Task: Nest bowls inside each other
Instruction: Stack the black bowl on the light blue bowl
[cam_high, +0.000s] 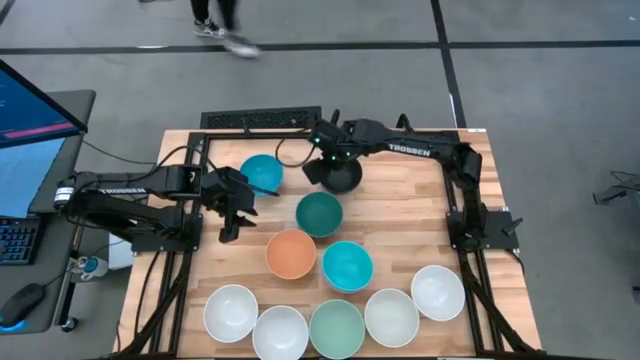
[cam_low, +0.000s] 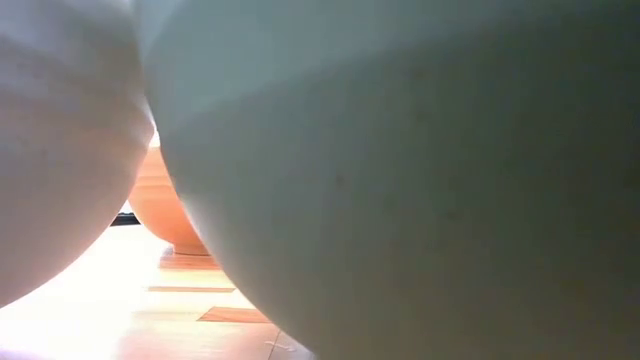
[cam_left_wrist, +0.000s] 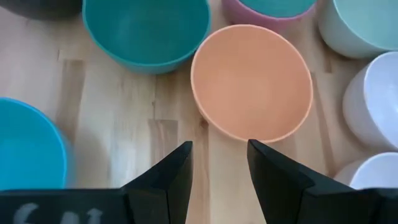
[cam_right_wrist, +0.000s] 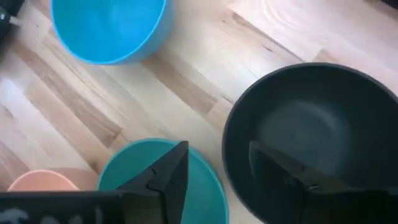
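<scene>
While both arms hover over the table:
right gripper (cam_right_wrist: 214, 171): open, straddling the black bowl (cam_right_wrist: 317, 137) rim near the back
left gripper (cam_left_wrist: 219, 167): open, empty, near the orange bowl (cam_left_wrist: 252, 81)
white bowls (cam_high: 232, 310): front row

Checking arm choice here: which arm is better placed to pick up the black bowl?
The right. Its open gripper hangs directly over the black bowl's rim, while the left gripper sits open near the orange bowl, farther away.
</scene>
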